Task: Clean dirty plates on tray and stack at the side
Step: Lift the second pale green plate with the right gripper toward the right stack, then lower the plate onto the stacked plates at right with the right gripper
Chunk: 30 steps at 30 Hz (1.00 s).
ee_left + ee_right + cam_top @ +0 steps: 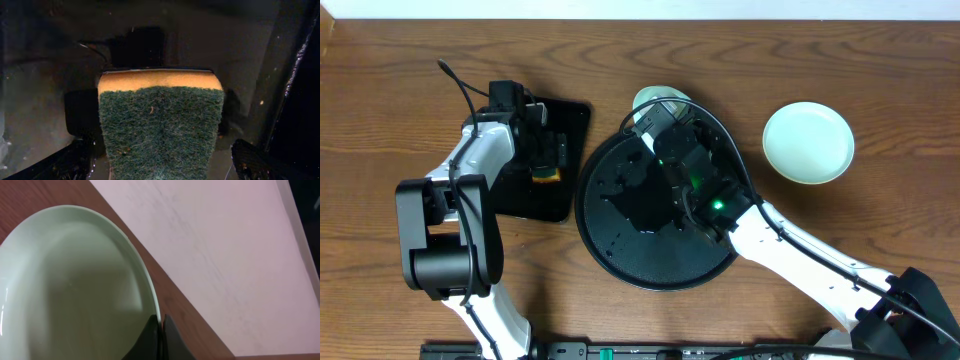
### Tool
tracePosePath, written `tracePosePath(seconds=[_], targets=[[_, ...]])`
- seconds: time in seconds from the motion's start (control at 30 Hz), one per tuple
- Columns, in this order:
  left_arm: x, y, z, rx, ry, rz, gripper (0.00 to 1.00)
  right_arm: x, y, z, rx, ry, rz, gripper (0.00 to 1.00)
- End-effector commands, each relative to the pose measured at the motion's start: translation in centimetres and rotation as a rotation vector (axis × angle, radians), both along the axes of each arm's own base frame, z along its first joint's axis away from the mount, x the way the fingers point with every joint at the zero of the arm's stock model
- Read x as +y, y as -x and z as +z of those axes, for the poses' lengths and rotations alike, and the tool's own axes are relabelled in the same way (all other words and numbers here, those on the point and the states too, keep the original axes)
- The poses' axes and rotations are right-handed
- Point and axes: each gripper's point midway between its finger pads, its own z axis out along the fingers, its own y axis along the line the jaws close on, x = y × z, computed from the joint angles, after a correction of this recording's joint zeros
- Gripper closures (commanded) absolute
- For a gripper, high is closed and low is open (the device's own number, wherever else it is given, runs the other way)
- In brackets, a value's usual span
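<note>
Partly, right arm (800, 240) hides tray (610, 250), held plate (655, 97)

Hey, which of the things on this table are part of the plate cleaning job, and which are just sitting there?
Job: round black tray; pale green plate pinched in the right gripper; second plate on the bare wood; sponge.
Lying about: small rectangular black tray under the sponge.

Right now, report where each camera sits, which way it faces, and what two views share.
Overhead: above the table, facing down on the round tray, side plate, left gripper and right gripper.
Left wrist: behind the open left gripper, facing down at the sponge between its fingers.
Right wrist: behind the right gripper, facing the held plate it pinches.
Shared: overhead also shows the sponge.
</note>
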Motion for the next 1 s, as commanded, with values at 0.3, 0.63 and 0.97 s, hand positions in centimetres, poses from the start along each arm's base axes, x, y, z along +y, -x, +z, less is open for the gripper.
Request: tracePosePath(seconds=[0.3, 0.63, 0.97], targets=[[0.2, 1.6, -1.9, 0.071, -0.006, 0.004, 0.09, -0.7, 0.2, 2.2, -0.056, -0.06, -0.061, 0.99], [0.2, 1.6, -1.9, 0.072, -0.006, 0.005, 0.09, -6.8, -1.4, 0.4, -0.058, -0.413, -0.357, 0.99], [0.2, 1.6, -1.9, 0.071, -0.006, 0.005, 0.09, -15.5, -3.7, -4.4, 0.099, -0.832, -0.6, 0.99]])
